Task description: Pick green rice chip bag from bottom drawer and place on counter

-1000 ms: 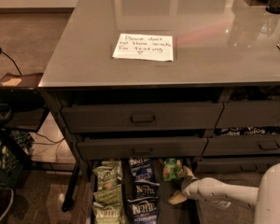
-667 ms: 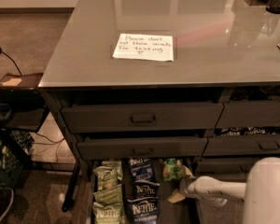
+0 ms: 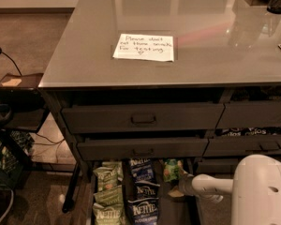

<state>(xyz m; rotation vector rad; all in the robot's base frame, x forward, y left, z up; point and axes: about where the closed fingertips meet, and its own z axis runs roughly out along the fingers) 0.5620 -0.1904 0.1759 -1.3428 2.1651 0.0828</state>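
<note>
The green rice chip bag (image 3: 170, 168) lies at the back of the open bottom drawer (image 3: 174, 211), in the right-hand row, tucked just under the front of the drawer above. Its bright green face with an orange-tan patch is turned up. The gripper (image 3: 182, 183) sits low in that same drawer, right at the bag's lower right edge, and appears to be touching it. Its dark tip blends into the shadow there, but it is open, not clenched on the bag. The white arm (image 3: 214, 184) reaches in from the right, nearly level, out of the pale rounded body at the lower right corner. Left of the bag run a row of dark blue Kettle bags (image 3: 143, 204) and, further left, a row of olive-green Kettle bags (image 3: 106, 192). Above, two drawers with recessed handles (image 3: 143, 119) stand slightly ajar. The glossy grey counter (image 3: 79, 60) tops the cabinet and bears a white handwritten paper note (image 3: 144, 47) near its middle, well apart from bag and gripper.
</note>
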